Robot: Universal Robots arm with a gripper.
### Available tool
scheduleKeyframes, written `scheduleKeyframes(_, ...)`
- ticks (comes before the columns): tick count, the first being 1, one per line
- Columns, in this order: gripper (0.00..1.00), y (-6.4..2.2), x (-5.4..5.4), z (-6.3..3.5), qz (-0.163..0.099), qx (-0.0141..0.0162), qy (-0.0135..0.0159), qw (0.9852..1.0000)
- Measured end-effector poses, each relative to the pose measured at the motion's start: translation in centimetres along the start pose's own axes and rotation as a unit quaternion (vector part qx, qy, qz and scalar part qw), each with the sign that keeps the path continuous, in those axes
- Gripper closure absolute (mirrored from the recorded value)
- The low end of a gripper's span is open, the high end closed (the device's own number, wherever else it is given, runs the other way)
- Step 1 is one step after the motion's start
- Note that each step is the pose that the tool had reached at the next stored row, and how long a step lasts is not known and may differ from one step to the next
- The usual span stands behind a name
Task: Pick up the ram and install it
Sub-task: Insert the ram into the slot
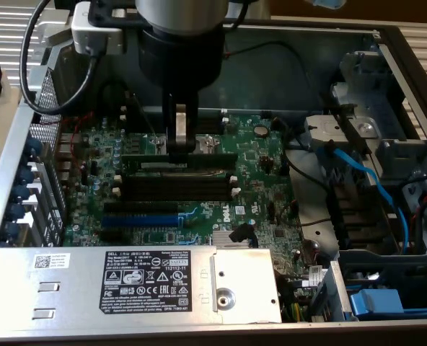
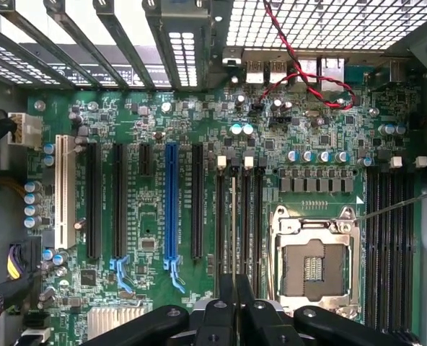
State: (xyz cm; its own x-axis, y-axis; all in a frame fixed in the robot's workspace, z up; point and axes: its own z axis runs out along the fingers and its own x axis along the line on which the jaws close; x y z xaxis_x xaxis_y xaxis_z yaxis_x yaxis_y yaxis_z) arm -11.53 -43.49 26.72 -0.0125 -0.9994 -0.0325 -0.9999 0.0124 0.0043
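The gripper [image 1: 179, 148] is clenched on the ram [image 1: 212, 156], held directly beneath it above the black slots [image 1: 177, 189] of the motherboard [image 1: 264, 189], inside an open computer case [image 1: 307, 65].

The arm [image 1: 181, 14] ends in a wide silver-grey cylinder, and under it sits a narrower black round part. A pale grey box [image 1: 91, 32] is fixed on its side, and a thick black cable [image 1: 34, 65] loops out from there. The gripper [image 2: 235, 282] is black, with jointed links that carry round screws. Its fingers [image 1: 179, 130] are narrow, with a pale grey metal face.
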Motion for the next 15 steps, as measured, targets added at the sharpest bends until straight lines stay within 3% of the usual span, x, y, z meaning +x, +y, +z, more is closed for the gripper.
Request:
scheduleKeyframes(4, 0.88, 0.00, 0.0, 0.53, 0.000, -0.0019, 0.0002, 1.0000)
scheduleKeyframes(8, 0.88, -0.01, 0.0, 1.05, 0.000, -0.0058, 0.0002, 1.0000)
scheduleKeyframes(15, 0.88, -0.22, 0.3, 1.28, -0.002, -0.0160, 0.0004, 0.9999)
